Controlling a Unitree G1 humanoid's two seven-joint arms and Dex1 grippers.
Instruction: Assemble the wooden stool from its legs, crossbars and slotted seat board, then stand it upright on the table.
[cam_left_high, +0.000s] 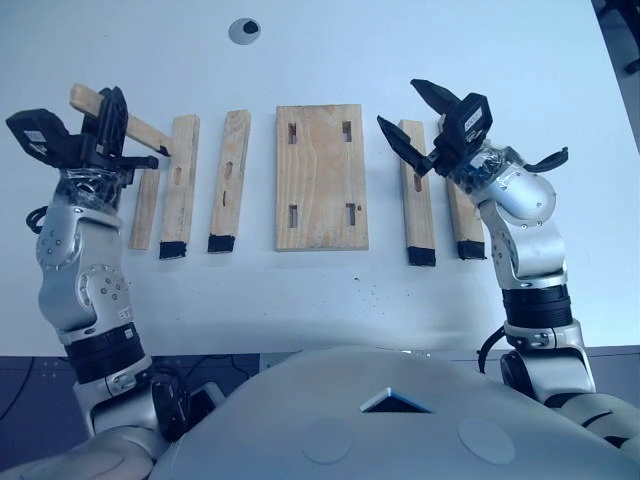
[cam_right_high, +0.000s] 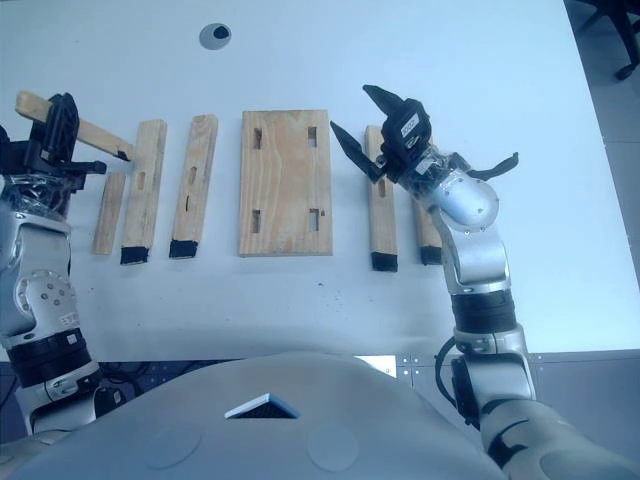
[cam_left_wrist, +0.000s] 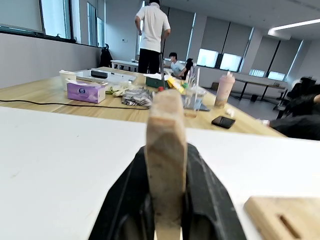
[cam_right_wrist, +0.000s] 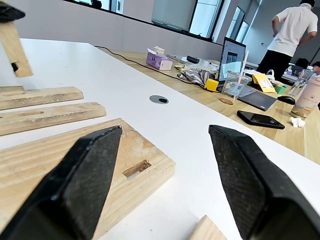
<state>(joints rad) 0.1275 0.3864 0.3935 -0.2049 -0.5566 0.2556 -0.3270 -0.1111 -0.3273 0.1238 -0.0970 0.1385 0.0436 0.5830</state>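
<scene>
Left end effector (cam_left_high: 112, 118) grips a crossbar (cam_left_high: 88, 100), apparently lifted; right end effector (cam_left_high: 397, 102) gapes empty.

The seat board (cam_left_high: 321, 177) is lying flat at the middle of the table (cam_left_high: 500, 40), with a round port (cam_left_high: 244, 30) sitting behind it. The left legs (cam_left_high: 229, 180) are lying side by side just left of the board, and a flat crossbar (cam_left_high: 145, 208) is lying beyond them (farthest left). The right legs (cam_left_high: 416, 195) are lying to the board's right. The left gripper (cam_left_high: 112, 125) is holding a raised crossbar (cam_left_high: 145, 130) above the leftmost pieces. The right gripper (cam_left_high: 396, 102) is hovering over the right legs.
</scene>
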